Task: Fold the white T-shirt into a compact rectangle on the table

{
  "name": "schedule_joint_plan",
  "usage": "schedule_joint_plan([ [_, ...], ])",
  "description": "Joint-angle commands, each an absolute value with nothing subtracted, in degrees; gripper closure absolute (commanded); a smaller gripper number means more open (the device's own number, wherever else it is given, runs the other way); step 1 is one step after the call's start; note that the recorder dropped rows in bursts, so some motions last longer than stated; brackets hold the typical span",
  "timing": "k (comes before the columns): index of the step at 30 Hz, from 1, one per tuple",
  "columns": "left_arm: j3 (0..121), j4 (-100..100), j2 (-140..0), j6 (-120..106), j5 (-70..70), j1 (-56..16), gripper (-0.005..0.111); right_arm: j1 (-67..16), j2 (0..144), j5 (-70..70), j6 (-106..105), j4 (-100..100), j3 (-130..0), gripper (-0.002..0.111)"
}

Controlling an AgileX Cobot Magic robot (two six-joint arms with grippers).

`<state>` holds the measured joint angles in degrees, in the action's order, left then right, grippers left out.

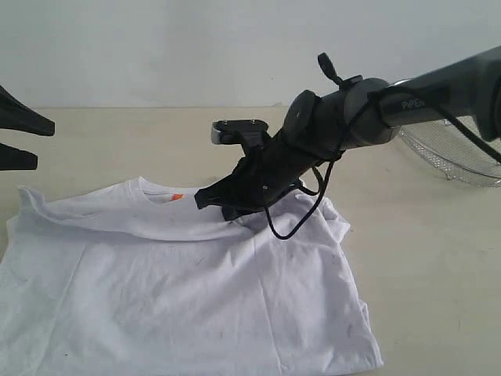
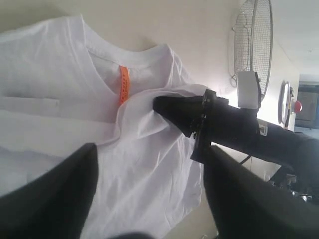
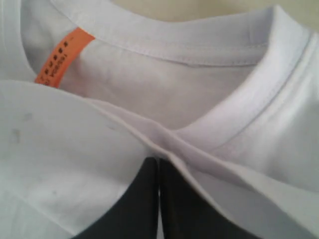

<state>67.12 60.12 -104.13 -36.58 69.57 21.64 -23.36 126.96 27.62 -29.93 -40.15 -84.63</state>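
The shirt (image 1: 196, 298) is thin white cotton, soft and creased, with faint grey smudges. It lies spread on the pale, smooth worktop (image 1: 423, 274). My right hand (image 1: 205, 199) comes down at a slant onto the shirt's upper edge. The black arm stretches out low behind it, and a loose cable loops below the wrist. The hand's two dark fingers are pressed together, pinching a raised fold of the shirt, and the cloth gathers into ridges that run to my fingertips. Just past those tips lies the stitched collar (image 3: 199, 50), a curved double-seamed band. Beside it is the small orange tag (image 3: 62, 57), a narrow strip with tiny dark print. My left hand (image 1: 27, 141) hovers beside the shirt. Its two tapered black fingers are spread wide with nothing between them, and the shirt lies ahead of it and below. Behind my right arm, well apart from the shirt, sits a round basket (image 1: 454, 157) of silvery wire mesh.
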Motion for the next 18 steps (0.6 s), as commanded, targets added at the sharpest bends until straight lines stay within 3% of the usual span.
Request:
schedule_joint_plan([
  [1, 67.4, 60.1, -103.4, -36.7, 70.0, 21.5, 0.049, -21.8, 127.5, 26.3, -29.5, -39.9, -84.7, 0.108],
  [18, 67.4, 60.1, -103.4, -36.9, 70.0, 21.5, 0.049, -17.9, 127.5, 22.3, -28.4, -39.9, -84.7, 0.108],
])
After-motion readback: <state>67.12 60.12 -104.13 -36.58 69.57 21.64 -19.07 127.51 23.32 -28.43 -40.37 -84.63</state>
